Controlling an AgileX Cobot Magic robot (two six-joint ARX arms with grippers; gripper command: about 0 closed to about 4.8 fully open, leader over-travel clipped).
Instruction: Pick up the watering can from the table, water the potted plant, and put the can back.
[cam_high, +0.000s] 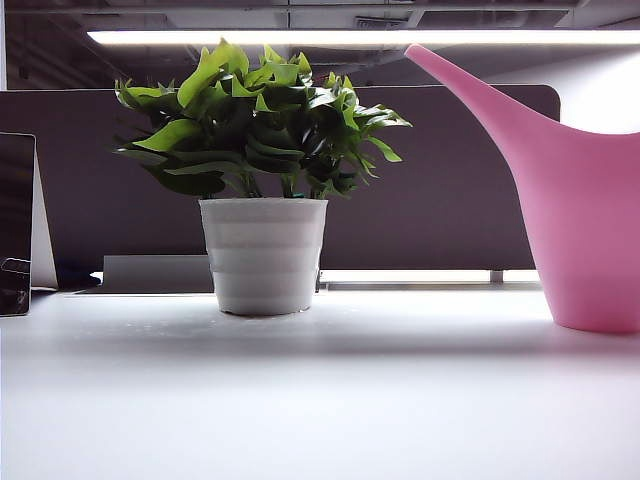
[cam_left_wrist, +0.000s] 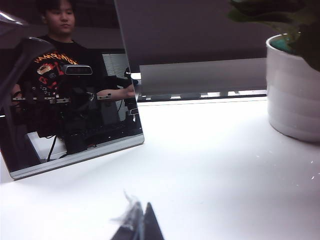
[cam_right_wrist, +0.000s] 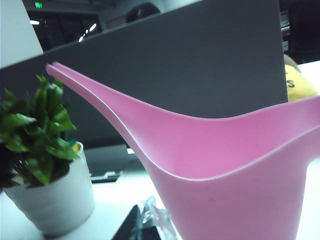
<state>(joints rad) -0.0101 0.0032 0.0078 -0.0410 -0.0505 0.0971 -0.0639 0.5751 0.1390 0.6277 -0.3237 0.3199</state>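
Note:
The pink watering can (cam_high: 590, 220) stands upright on the white table (cam_high: 320, 400) at the right, its long spout rising toward the potted plant (cam_high: 262, 200). That plant, in its white ribbed pot, stands at the table's middle. Neither gripper shows in the exterior view. In the right wrist view my right gripper (cam_right_wrist: 145, 220) is shut with its tips together, well above the table right beside the watering can (cam_right_wrist: 225, 165), between it and the potted plant (cam_right_wrist: 50, 190). My left gripper (cam_left_wrist: 140, 215) is shut on nothing, low over bare table, well apart from the potted plant (cam_left_wrist: 292, 95).
A dark reflective screen (cam_high: 15, 220) leans at the table's far left, close ahead of the left gripper in the left wrist view (cam_left_wrist: 65, 100). A dark partition (cam_high: 450, 180) runs behind the table. A yellow object (cam_right_wrist: 297, 82) sits beyond the can.

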